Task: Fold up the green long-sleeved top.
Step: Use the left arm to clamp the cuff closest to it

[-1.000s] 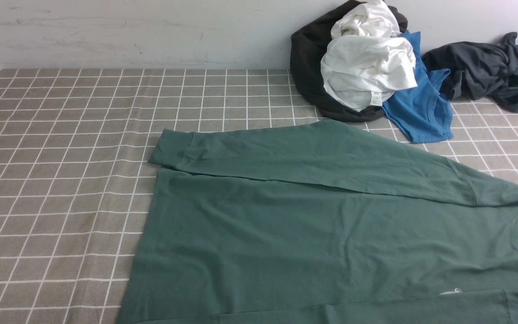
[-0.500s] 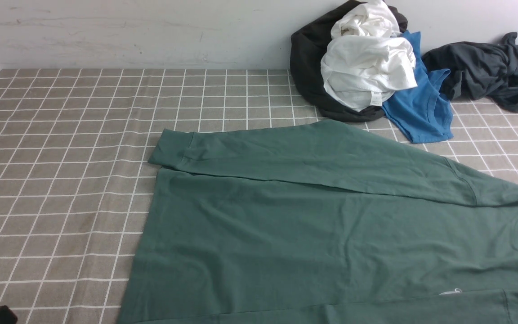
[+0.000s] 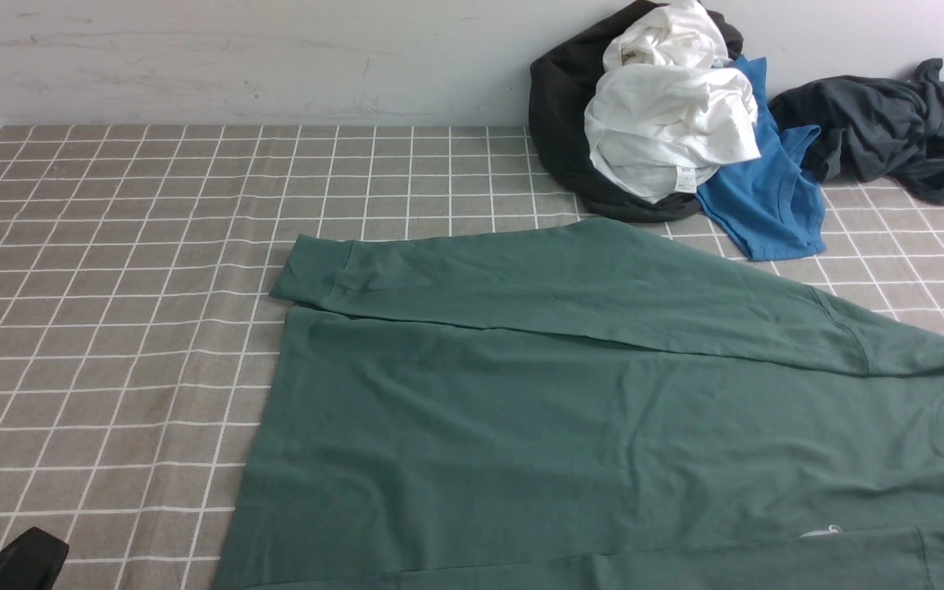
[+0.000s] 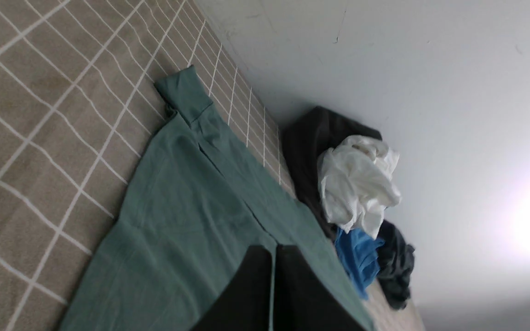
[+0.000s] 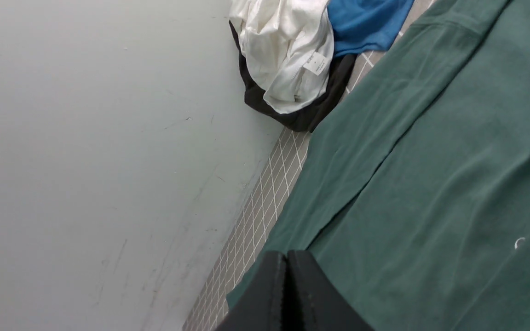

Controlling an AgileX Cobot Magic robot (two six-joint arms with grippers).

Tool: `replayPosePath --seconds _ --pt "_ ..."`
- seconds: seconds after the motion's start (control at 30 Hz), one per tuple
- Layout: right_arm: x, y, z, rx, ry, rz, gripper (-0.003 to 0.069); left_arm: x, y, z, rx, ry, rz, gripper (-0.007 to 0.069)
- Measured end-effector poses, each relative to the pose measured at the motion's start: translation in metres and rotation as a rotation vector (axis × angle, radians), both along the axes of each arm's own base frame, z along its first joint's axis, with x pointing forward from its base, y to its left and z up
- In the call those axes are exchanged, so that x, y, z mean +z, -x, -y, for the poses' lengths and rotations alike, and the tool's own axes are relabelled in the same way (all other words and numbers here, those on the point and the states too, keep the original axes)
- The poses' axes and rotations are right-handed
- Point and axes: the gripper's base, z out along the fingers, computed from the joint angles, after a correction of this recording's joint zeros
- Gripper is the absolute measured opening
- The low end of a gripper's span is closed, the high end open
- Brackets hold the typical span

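Left gripper [image 4: 273,252]: fingers pressing together, gripping nothing, green long-sleeved top [image 3: 570,410] lying flat just beyond them | right gripper [image 5: 286,255]: fingers meeting too, empty, the top spreading beyond the tips | front view: catching only the left gripper's dark corner, missing the right.

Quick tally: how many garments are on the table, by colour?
Dark green long-sleeved top: 1
Crumpled white garment: 1
Black garment under it: 1
Bright blue shirt: 1
Dark grey garment: 1
Total: 5
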Motion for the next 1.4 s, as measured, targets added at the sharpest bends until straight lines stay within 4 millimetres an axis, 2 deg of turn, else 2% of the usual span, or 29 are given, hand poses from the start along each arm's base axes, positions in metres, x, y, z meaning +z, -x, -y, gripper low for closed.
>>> replayPosePath --seconds 0.07,0.13,0.23,0.33,0.37,0.43,0.47,0.5,0.57,0.6,0.67,0.7,0.77,0.93,1.13,1.3,1.4 --pt "0.0 0.0 0.0 0.005 0.053 0.008 -0.0014 0.008 0.002 0.003 -0.04 -0.101 0.028 -0.0005" --pt "0.004 0.001 0.0 0.026 0.2 0.033 -0.0014 0.029 0.006 0.005 -0.079 -0.273 0.115 -0.0005" --pt "0.029 0.003 0.0 0.033 0.423 0.116 -0.0014 0.055 0.008 0.009 -0.14 -0.475 0.154 -0.0005" --pt "0.063 -0.005 0.002 0.049 0.647 0.12 -0.0014 0.077 -0.003 0.011 -0.254 -0.672 0.043 -0.0005" --pt "0.066 -0.006 0.001 0.052 0.647 0.116 -0.0014 0.079 -0.005 0.011 -0.256 -0.672 0.039 -0.0005" --pt "0.098 -0.022 0.0 0.133 0.836 0.046 -0.0014 0.091 -0.025 0.008 -0.381 -0.85 -0.146 -0.0004" --pt "0.097 -0.025 0.0 0.14 0.847 0.033 -0.0014 0.093 -0.024 0.007 -0.383 -0.865 -0.147 -0.0004" --pt "0.112 -0.038 -0.001 0.222 0.928 -0.042 -0.0014 0.1 -0.037 0.004 -0.444 -0.946 -0.247 -0.0003" --pt "0.124 -0.055 -0.005 0.358 0.989 -0.147 -0.0014 0.102 -0.052 0.0 -0.545 -1.037 -0.382 0.0014" --pt "0.127 -0.055 -0.006 0.383 0.994 -0.157 -0.0014 0.1 -0.053 0.0 -0.552 -1.039 -0.399 0.0015" --pt "0.128 -0.073 -0.018 0.595 1.013 -0.284 -0.0014 0.093 -0.068 0.008 -0.708 -1.082 -0.497 0.0047" --pt "0.127 -0.075 -0.02 0.624 1.013 -0.305 -0.0014 0.092 -0.069 0.009 -0.722 -1.086 -0.502 0.005" --pt "0.121 -0.082 -0.033 0.826 1.044 -0.398 -0.0014 0.078 -0.079 0.024 -0.891 -1.118 -0.567 0.0092" --pt "0.104 -0.079 -0.05 1.088 1.11 -0.53 -0.0014 0.043 -0.102 0.054 -1.121 -1.221 -0.661 0.0218" --pt "0.102 -0.08 -0.051 1.101 1.155 -0.535 -0.0014 -0.004 -0.133 0.081 -1.2 -1.303 -0.699 0.0353" --pt "0.103 -0.082 -0.051 1.08 1.161 -0.512 -0.0014 -0.033 -0.148 0.088 -1.212 -1.316 -0.731 0.0374" --pt "0.103 -0.083 -0.051 1.069 1.167 -0.503 -0.0014 -0.04 -0.151 0.09 -1.213 -1.319 -0.739 0.0374"
